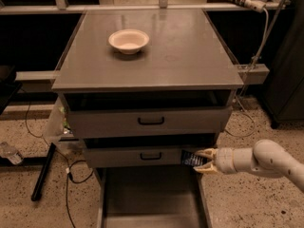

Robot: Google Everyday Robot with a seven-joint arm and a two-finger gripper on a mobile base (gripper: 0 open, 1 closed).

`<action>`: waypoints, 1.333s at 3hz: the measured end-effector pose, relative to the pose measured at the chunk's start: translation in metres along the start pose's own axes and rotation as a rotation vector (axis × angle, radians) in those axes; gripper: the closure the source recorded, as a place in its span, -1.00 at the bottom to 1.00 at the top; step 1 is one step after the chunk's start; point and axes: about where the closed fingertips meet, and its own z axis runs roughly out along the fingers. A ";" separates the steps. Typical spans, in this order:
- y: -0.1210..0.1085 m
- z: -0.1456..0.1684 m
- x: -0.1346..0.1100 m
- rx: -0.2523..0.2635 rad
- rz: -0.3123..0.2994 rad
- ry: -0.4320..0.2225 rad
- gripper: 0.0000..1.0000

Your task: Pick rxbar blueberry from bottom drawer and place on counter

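Pinching the rxbar blueberry [188, 157] in its jaws above the bottom drawer [152, 201], the gripper [198, 161] should next rise to the tabletop [190, 56].

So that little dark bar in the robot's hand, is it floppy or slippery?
Probably light and fairly stiff: the hand, over the open bottom drawer, pinches the snack bar by one end, and it sticks out level without drooping. Its smooth-looking wrapper might slip in a loose grip.

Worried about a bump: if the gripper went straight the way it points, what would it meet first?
The gripper, shut on the rxbar blueberry, points left over the bottom drawer; likely first contact is the middle drawer front, though depth is unclear.
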 end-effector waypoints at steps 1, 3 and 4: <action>0.000 0.000 0.000 0.000 0.000 0.000 1.00; 0.043 -0.032 -0.051 0.026 -0.121 -0.008 1.00; 0.074 -0.072 -0.108 0.030 -0.250 -0.038 1.00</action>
